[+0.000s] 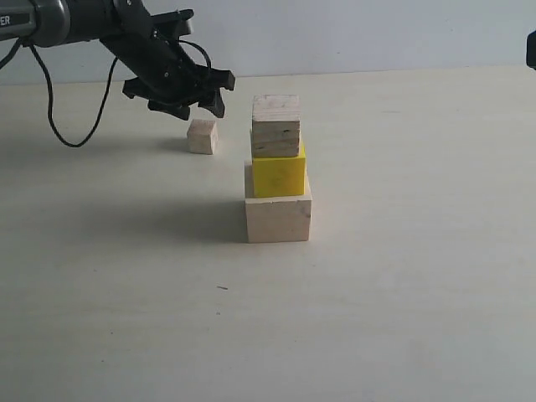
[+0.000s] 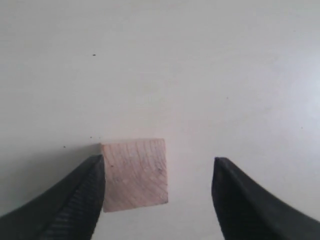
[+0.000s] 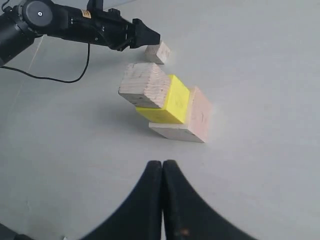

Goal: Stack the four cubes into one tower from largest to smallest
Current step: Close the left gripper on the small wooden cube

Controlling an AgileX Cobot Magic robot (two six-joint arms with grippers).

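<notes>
Toward the far edge of the bench (image 1: 126,318), the smallest pale cube (image 1: 202,136) sits alone, flat on one face, apart from the tower (image 1: 278,182) and on the left arm's side of it. The left pincer (image 1: 193,105) hangs just above it, jaws spread wide and pointing down, holding nothing. The left wrist view shows the block off-centre in the gap. It lies right against one finger (image 2: 80,200) (touching or a hair off, the picture cannot settle it), while the other finger (image 2: 245,200) is well apart. This reads as the line-up for a pick, and a squeeze from here would probably nudge the cube sideways before it seats.

Nearer the middle of the bench the tower stands three high: the largest pale wood cube (image 1: 278,216) as base, the yellow cube (image 1: 279,167) on it, and the grainy wood cube (image 1: 275,126) above. The grainy cube's top is bare, the likely seat for the last block.

The right pincer (image 3: 162,165) is pressed shut and empty, held back from the tower, presumably to keep out of the way.

The bench is pale, matte and even, with a few dark specks. A plain pale wall (image 1: 377,33) rises behind its far edge, and a black cable (image 1: 50,109) droops from the left arm.
</notes>
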